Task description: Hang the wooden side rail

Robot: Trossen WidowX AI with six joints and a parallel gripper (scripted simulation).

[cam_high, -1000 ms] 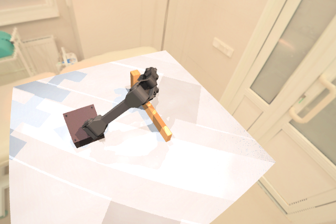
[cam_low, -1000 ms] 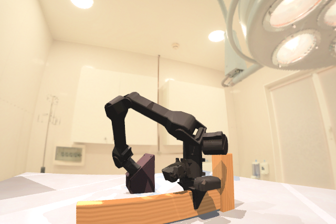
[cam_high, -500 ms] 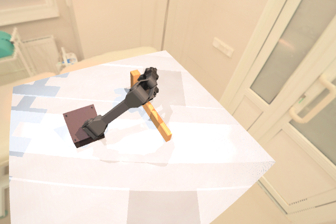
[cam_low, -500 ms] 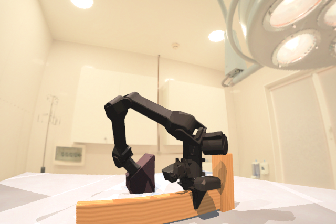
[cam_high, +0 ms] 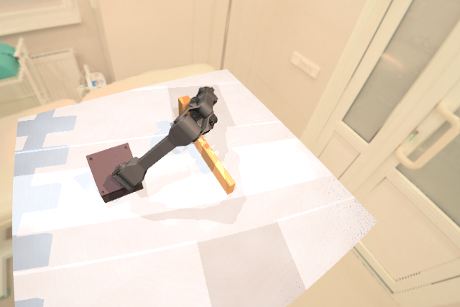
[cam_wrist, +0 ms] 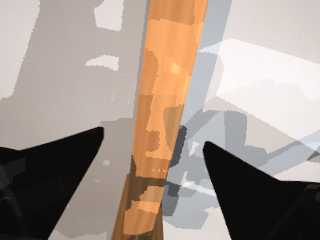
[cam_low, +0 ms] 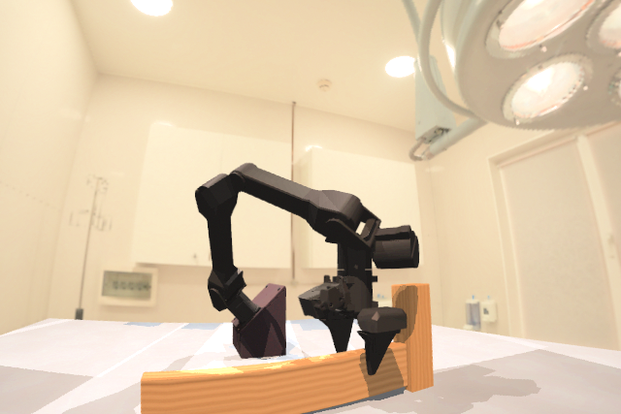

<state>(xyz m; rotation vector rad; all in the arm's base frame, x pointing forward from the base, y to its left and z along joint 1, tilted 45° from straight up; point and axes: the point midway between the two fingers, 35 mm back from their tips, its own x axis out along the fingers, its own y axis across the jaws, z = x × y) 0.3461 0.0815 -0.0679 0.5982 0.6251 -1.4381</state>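
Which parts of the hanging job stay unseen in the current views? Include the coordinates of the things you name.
- Hooks and pins: not discernible in any view; the exterior shows only the outer faces of rail (cam_high: 215,165) (cam_low: 260,383) (cam_wrist: 162,85) and post (cam_high: 183,100) (cam_low: 420,339).
- Rail's far end: bottom cut off by the exterior's lower edge.
- Top: arm (cam_high: 157,151) (cam_low: 280,189) covers the joint.

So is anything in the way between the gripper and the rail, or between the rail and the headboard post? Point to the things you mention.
Nothing visible. The open fingers straddle the wooden side rail (cam_high: 217,167) (cam_low: 250,384) (cam_wrist: 167,75) with only air between. The rail's end meets the headboard post (cam_high: 183,101) (cam_low: 421,349) with nothing seen between; hooks and pins are hidden.
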